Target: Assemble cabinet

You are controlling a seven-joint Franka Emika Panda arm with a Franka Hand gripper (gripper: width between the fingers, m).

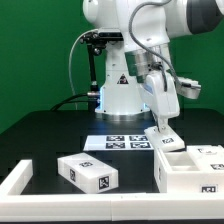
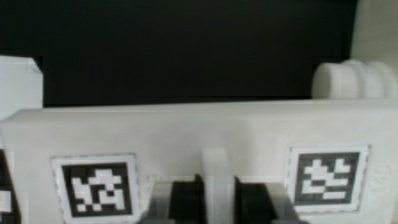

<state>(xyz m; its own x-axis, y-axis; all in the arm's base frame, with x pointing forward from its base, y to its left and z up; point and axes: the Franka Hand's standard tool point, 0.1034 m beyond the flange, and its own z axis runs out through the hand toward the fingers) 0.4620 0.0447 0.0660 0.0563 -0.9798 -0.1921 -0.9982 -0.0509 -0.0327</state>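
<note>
Fingers (image 2: pixel 178 203) sit narrow, one on each side of a thin white rib on the white tagged panel (image 2: pixel 205 140), and they look closed on it (the wrist view is blurred, so how firmly is a guess). The panel's long axis runs along the line from one finger to the other, with a tag out to each side of the grip. In the exterior view the gripper (image 1: pixel 164 128) reaches down at right of centre, just past the marker board (image 1: pixel 125 141). The cabinet body (image 1: pixel 196 172) lies toward the lower right of the frame from the held panel, very close; whether they touch cannot be told. The coming move probably turns on that short offset. A second tagged piece (image 1: pixel 88 172) lies well apart at lower left.
</note>
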